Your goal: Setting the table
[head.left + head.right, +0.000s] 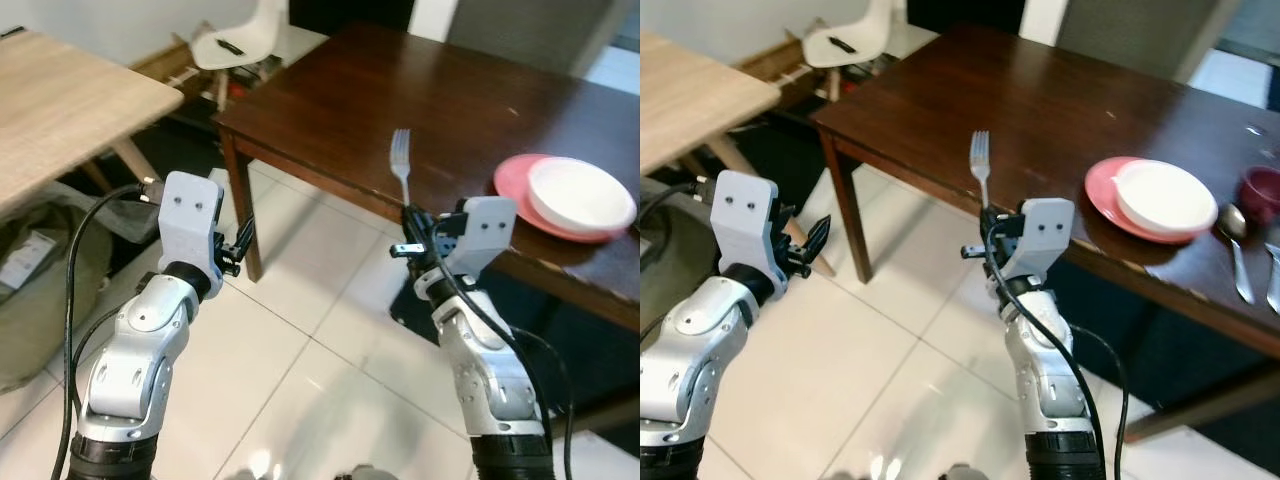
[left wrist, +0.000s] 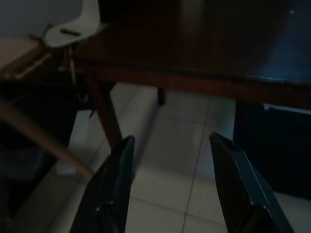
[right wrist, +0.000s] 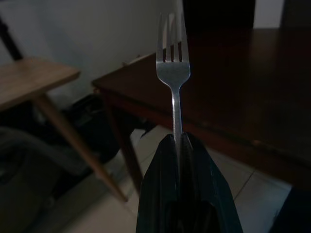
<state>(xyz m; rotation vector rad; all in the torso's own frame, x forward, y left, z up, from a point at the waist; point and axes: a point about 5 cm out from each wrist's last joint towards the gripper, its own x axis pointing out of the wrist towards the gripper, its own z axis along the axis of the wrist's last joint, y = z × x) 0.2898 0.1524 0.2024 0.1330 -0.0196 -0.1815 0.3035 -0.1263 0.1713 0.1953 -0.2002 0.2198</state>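
Observation:
A silver fork lies about level, tines forward, with my right gripper shut on its handle; the right wrist view has the fork sticking out from between the black fingers. It hangs over the floor just off the near edge of the dark wooden table. On that table to the right, a white bowl rests on a pink plate, with a spoon and a dark red cup beyond. My left gripper is open above the tiles, left of the table leg.
A light wooden table stands at the left with a bag under it. A white chair sits behind the dark table's far left corner. White floor tiles lie below both arms.

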